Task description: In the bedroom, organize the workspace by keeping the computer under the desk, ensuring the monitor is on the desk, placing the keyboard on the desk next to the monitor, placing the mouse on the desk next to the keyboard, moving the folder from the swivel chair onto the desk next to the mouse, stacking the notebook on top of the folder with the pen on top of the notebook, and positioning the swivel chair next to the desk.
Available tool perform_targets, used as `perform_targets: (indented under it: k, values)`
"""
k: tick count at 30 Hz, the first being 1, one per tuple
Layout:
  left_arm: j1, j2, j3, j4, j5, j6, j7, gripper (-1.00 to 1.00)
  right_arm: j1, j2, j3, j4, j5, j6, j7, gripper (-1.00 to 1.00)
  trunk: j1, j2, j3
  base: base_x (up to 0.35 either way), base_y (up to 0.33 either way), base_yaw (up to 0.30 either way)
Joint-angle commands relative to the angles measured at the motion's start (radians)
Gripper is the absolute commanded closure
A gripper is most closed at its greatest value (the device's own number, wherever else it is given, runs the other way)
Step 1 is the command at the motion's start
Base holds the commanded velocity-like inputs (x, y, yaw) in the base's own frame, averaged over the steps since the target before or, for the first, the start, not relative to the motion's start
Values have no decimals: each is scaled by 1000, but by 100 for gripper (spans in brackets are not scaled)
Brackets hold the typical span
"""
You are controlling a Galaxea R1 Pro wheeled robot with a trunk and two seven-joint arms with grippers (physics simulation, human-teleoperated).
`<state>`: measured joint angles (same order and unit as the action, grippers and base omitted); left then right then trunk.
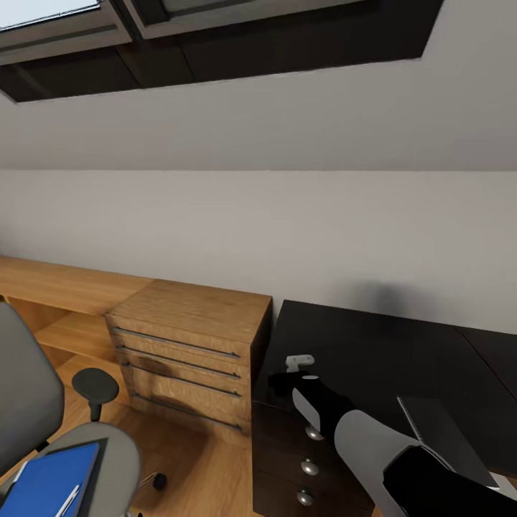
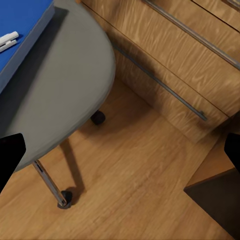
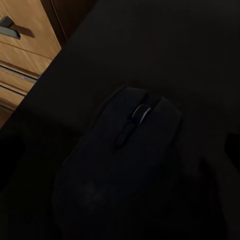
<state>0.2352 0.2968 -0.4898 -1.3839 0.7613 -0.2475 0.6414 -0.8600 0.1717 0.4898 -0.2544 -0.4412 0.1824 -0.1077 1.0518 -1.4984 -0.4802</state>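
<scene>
Black desk [image 1: 402, 345] meets the wooden drawer chest [image 1: 190, 345] at its left edge. The mouse [image 3: 125, 165] lies on the desk under the right gripper [image 1: 287, 380]; grip unclear. Left gripper [image 2: 120, 155], spread, hangs over bare floor [image 2: 145, 170] beside the swivel chair [image 2: 60, 95].

The swivel chair [image 1: 43, 431] and blue folder [image 1: 50, 481] are cut off at the head view's edge. The black mouse [image 3: 125, 165] is barely separated from the dark counter [image 3: 165, 45].
</scene>
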Motion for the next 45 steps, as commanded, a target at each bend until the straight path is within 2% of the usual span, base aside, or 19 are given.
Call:
perform_targets:
  k: [1, 5, 12, 19, 25, 26, 45]
  values:
    - [-1, 1, -3, -1, 9, -7, 3, -100, -1, 0, 9, -2, -8, 6, -7, -100, 0, -1, -1, 0, 0, 0]
    - [-1, 1, -3, -1, 9, -7, 4, -100, -1, 0, 8, -3, -8, 9, -6, -100, 15, -29, -13, 0, 0, 0]
    - [-1, 1, -3, -1, 9, -7, 3, -100, -1, 0, 8, -3, -8, 9, -6, -100, 15, -29, -13, 0, 0, 0]
    - [-1, 1, -3, -1, 9, -7, 3, -100, -1, 0, 7, -3, -8, 9, -6, -100, 42, -78, -35, 0, 0, 0]
    - [-1, 1, -3, -1, 9, -7, 4, -100, -1, 0, 8, -2, -8, 9, -6, -100, 42, -78, -35, 0, 0, 0]
    - [-1, 1, -3, -1, 9, -7, 4, -100, -1, 0, 8, -2, -8, 9, -6, 100, 42, -78, -35, 0, 0, 0]
    - [-1, 1, -2, -1, 9, -7, 4, -100, -1, -1, 7, -3, -9, 8, -7, 100, 42, -78, -35, 0, 0, 0]
